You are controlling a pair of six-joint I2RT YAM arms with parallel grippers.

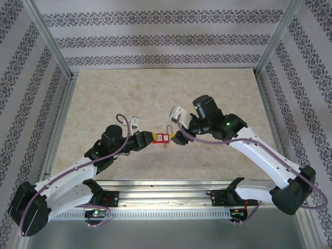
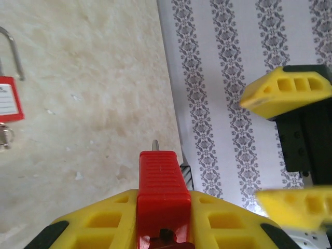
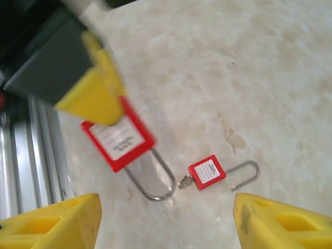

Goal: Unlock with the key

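My left gripper (image 2: 163, 210) is shut on a red padlock (image 2: 161, 181), held above the table with its steel shackle (image 3: 153, 181) pointing away from the fingers. The white label of this padlock (image 3: 116, 139) faces the right wrist camera. A second red padlock (image 3: 206, 172) lies on the table with its shackle swung open and a silver key (image 3: 185, 181) at its base. The same lock shows at the left wrist view's left edge (image 2: 8, 98). My right gripper (image 3: 168, 225) is open, hovering just right of the held padlock (image 1: 162, 137) with nothing between its fingers (image 2: 285, 91).
The beige table (image 1: 155, 93) is bounded by aluminium frame posts and patterned walls (image 1: 155, 36). A metal rail (image 1: 171, 199) runs along the near edge by the arm bases. A small white-grey camera is mounted behind the left gripper.
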